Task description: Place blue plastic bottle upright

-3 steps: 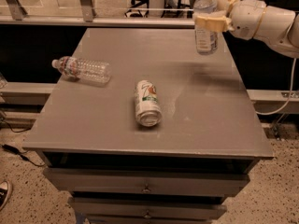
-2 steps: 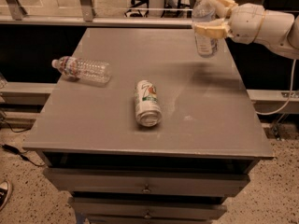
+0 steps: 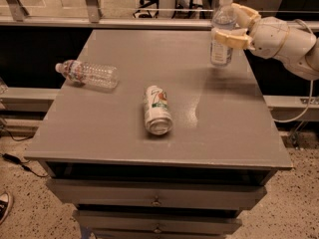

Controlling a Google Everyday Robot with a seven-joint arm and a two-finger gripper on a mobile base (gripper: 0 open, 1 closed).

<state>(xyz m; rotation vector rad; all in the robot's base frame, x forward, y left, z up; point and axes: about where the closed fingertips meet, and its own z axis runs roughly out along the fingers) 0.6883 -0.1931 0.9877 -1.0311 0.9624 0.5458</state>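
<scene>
one gripper [image 3: 224,23], far right, apparently clasps upright blue plastic bottle [image 3: 221,53].

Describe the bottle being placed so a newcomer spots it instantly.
On the grey table, look to the far right corner. The blue plastic bottle is upright there, held in the gripper; the clear bottle and the can both lie on their sides.

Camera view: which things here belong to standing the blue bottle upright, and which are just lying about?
In the job:
blue plastic bottle, upright, at the far right
gripper, closed around it
grey table, where it goes

Lying about:
clear ribbed bottle, on its side at the left
white-green drink can, on its side mid-table
</scene>
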